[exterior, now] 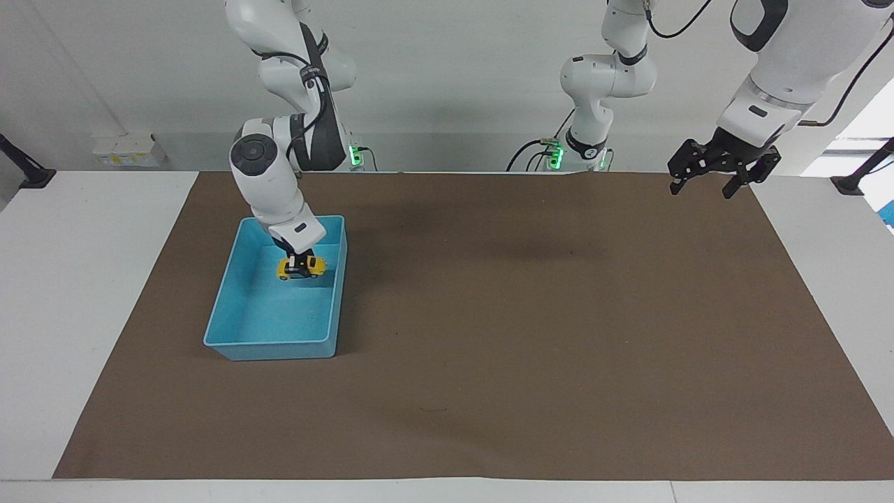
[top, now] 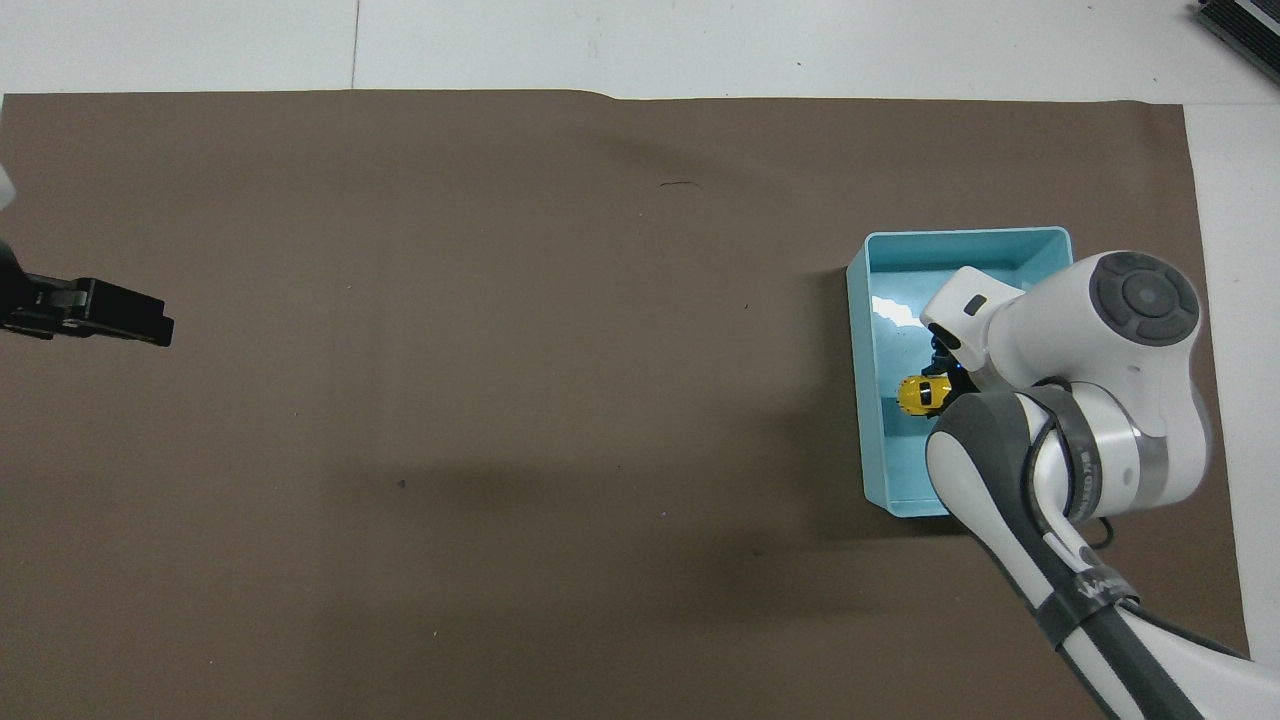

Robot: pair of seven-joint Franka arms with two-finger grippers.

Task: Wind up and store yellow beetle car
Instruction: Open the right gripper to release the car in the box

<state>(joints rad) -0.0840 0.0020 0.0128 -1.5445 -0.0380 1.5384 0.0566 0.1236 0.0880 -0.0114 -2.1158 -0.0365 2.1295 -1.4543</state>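
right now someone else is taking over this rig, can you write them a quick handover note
Right gripper: shut on the yellow beetle car, holding it inside the blue bin, in the half nearer the robots. Whether the car touches the bin floor cannot be told.
Left gripper: open, empty, waiting over the edge of the brown mat at its own end of the table.
Done: car brought into the bin.
Left: release the car and withdraw the right arm.

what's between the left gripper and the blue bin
Only bare brown mat, seen in both views. The open left gripper waits over the mat's edge; the blue bin sits toward the right arm's end.
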